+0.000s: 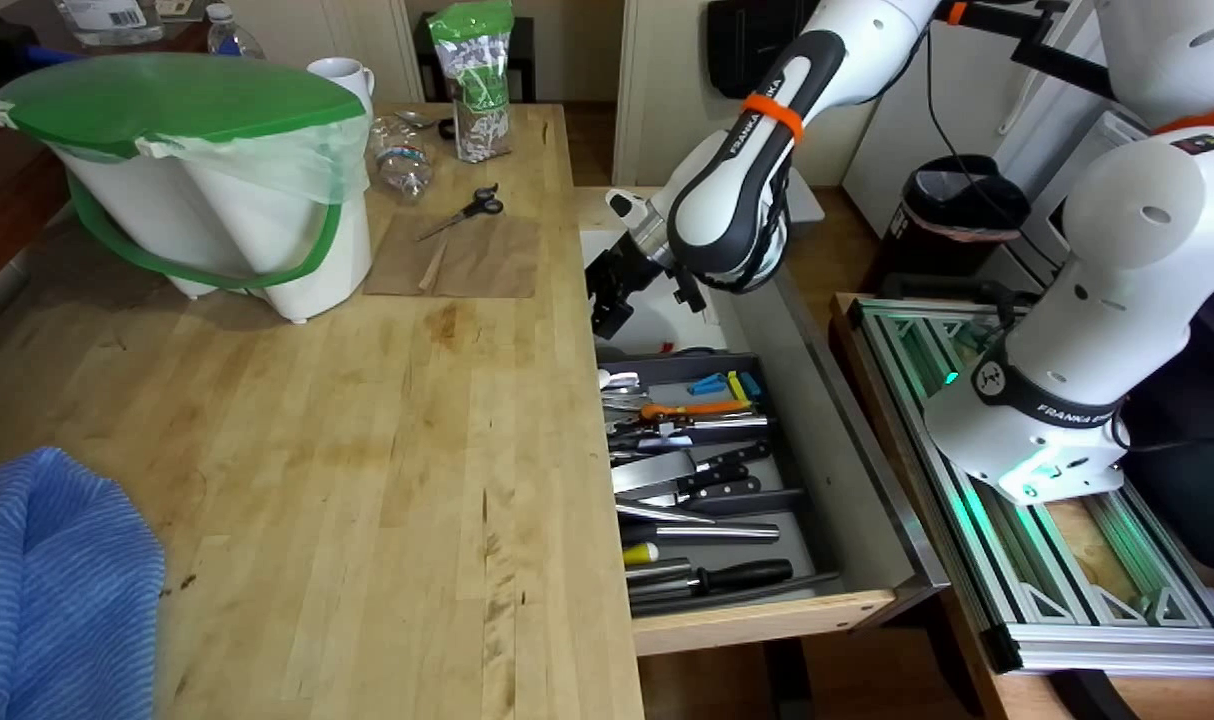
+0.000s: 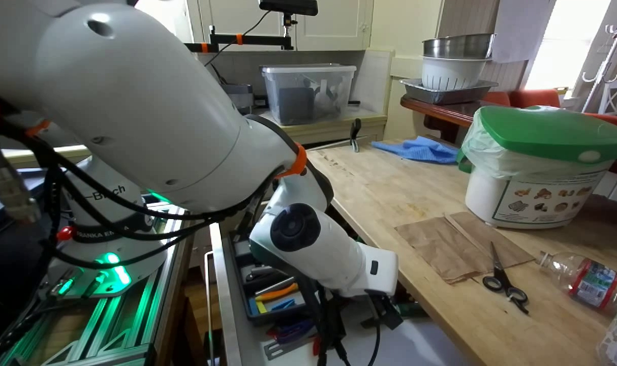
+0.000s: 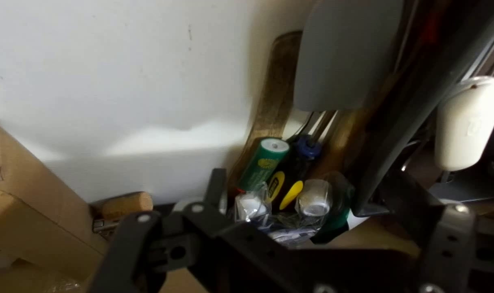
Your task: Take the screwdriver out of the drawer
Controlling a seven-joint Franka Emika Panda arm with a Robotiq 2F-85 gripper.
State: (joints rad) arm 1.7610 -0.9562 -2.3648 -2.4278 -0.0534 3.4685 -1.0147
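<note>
1. Jaws, closest to the wrist camera, stand spread wide and grip nothing; whether they touch anything at their tips cannot be told.
2. Screwdriver (image 3: pixel 293 175), yellow and black, lies in the drawer (image 1: pixel 762 615) ahead of the jaws, within their gap in the wrist view, beside a green tube (image 3: pixel 263 162).
3. Beside the jaws, a tray (image 1: pixel 697 365) in the drawer bears knives (image 1: pixel 705 476) and an orange-handled tool (image 1: pixel 702 408).
4. Well apart from the jaws, a lidded tub (image 1: pixel 237 215) stands on the bench (image 1: pixel 387 420), its contents hidden.
</note>
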